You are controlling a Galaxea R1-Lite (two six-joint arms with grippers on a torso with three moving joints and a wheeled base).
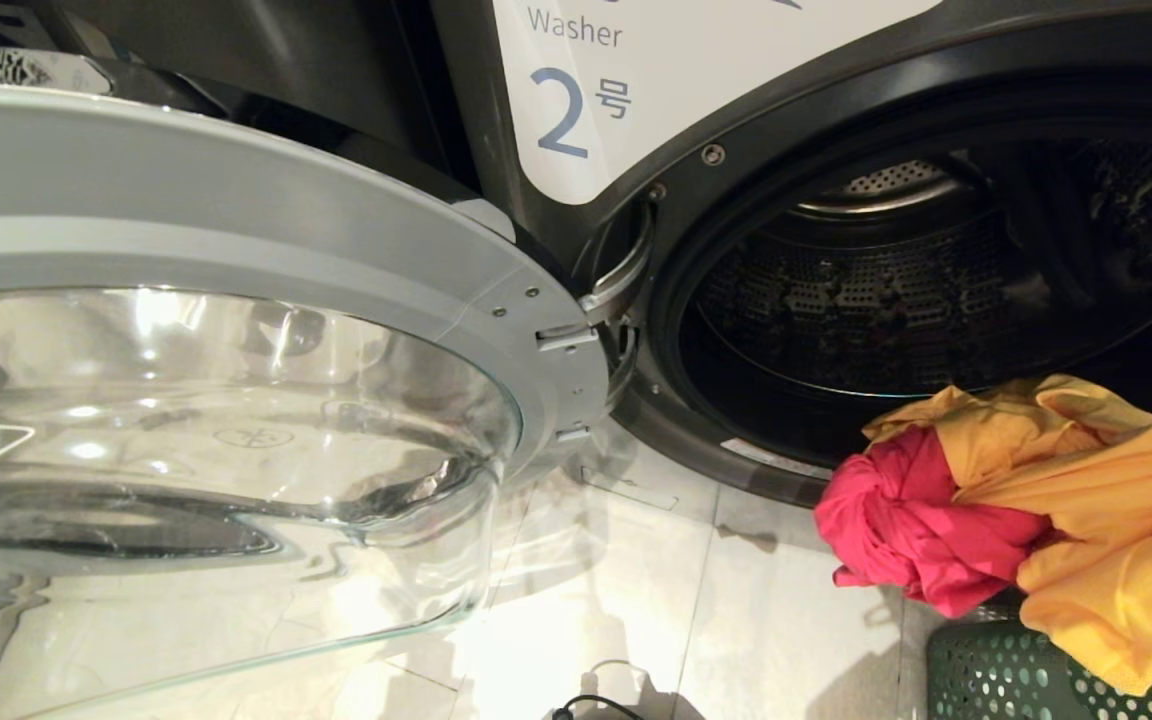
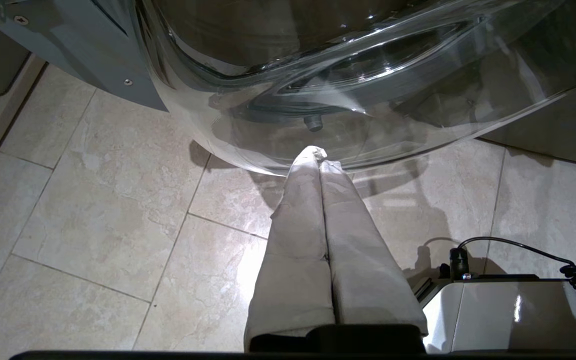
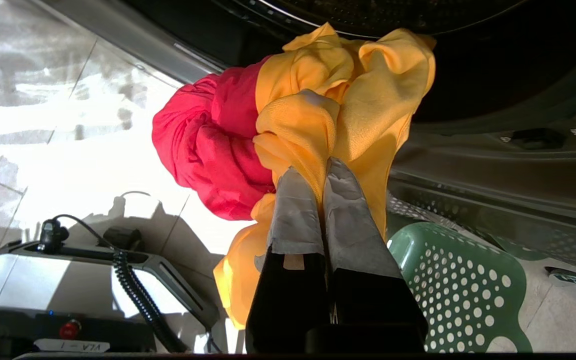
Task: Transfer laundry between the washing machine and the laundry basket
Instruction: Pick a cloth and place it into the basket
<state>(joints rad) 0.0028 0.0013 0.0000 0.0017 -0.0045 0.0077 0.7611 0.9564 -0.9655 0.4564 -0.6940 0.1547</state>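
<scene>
The dark grey washing machine (image 1: pixel 576 240), labelled "Washer 2", is standing with its glass door (image 1: pixel 216 420) swung open. Above the perforated green laundry basket (image 3: pixel 460 292), the right gripper (image 3: pixel 320 172) is pinching crumpled yellow-orange and magenta laundry (image 3: pixel 318 115). The left gripper (image 2: pixel 319 159) is hanging closed, empty.

The washing machine's (image 1: pixel 576 215) white label (image 1: pixel 636 80) is cut off at the top edge, leaving only "Washer" and "2". Its open glass door (image 1: pixel 206 400) runs past the left edge. The green laundry basket (image 1: pixel 986 675) shows just a corner, partly covered by the yellow-orange garment (image 1: pixel 1116 500), itself clipped at the right edge. The drum's depths (image 1: pixel 936 290) are too dark to read.
</scene>
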